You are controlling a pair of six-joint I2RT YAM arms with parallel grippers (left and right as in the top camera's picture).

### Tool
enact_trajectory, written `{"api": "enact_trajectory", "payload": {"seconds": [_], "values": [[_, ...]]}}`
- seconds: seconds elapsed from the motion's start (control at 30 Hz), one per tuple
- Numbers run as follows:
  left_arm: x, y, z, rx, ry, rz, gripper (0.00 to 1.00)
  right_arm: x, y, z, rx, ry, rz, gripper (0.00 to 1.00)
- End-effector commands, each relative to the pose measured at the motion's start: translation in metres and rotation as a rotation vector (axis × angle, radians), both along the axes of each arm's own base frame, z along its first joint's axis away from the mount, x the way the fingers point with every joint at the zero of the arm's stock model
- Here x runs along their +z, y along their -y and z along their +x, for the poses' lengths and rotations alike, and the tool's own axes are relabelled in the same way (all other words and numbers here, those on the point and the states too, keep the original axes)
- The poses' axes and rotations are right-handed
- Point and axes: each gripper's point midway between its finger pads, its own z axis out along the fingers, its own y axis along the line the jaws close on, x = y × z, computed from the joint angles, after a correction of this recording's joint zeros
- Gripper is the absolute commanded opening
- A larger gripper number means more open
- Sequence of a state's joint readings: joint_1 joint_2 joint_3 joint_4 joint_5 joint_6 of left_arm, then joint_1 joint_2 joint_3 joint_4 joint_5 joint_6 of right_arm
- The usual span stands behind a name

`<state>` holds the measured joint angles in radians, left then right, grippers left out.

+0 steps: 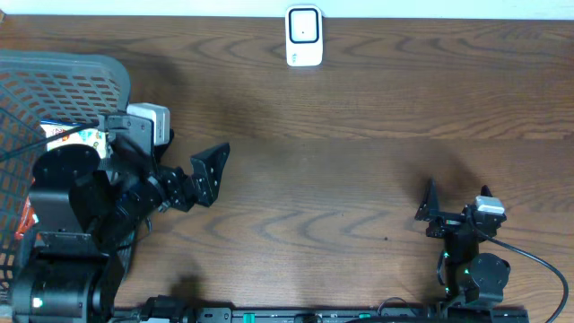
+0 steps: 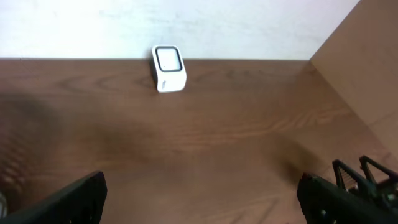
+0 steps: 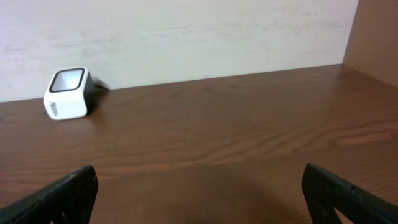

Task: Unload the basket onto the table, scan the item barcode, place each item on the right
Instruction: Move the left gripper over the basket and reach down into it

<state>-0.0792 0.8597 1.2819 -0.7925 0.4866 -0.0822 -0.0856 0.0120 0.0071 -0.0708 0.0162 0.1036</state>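
Fingers on left gripper (image 1: 212, 172) and right gripper (image 1: 429, 209) stand spread, holding nothing. Item (image 1: 79, 136), a printed pack, lies in basket (image 1: 81, 76) behind the left fingers; scanner (image 1: 304, 36) sits well ahead. Pack looks light, probably slippery: pinch one edge, keeping the barcode exposed.

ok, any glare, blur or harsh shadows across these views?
Overhead: even light, no glare; soft shadows on the table beside each arm; scanner crisp. Left wrist: scanner clear, left claw dark and soft-edged at the frame bottom. Right wrist: same, right claw underexposed; wall slightly washed out.
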Motion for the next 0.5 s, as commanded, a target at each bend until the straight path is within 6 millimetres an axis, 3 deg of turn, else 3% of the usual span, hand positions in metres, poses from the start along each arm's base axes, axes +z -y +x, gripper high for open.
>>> {"api": "enact_trajectory", "payload": {"seconds": [0.0,0.13,0.3,0.47], "values": [[0.015,-0.014,0.008,0.100,0.030,-0.011,0.98,0.000,0.000,0.000,-0.002,0.001,0.011,0.99],[0.026,-0.063,0.021,0.431,-0.001,-0.022,0.98,0.000,0.000,0.000,-0.002,0.001,0.012,0.99],[0.040,-0.122,0.025,0.789,-0.058,-0.043,0.98,0.000,0.000,0.000,-0.002,0.001,0.011,0.99],[0.022,-0.179,0.029,0.999,-0.143,-0.014,0.98,0.000,0.000,0.000,-0.002,0.002,0.011,0.99]]}}
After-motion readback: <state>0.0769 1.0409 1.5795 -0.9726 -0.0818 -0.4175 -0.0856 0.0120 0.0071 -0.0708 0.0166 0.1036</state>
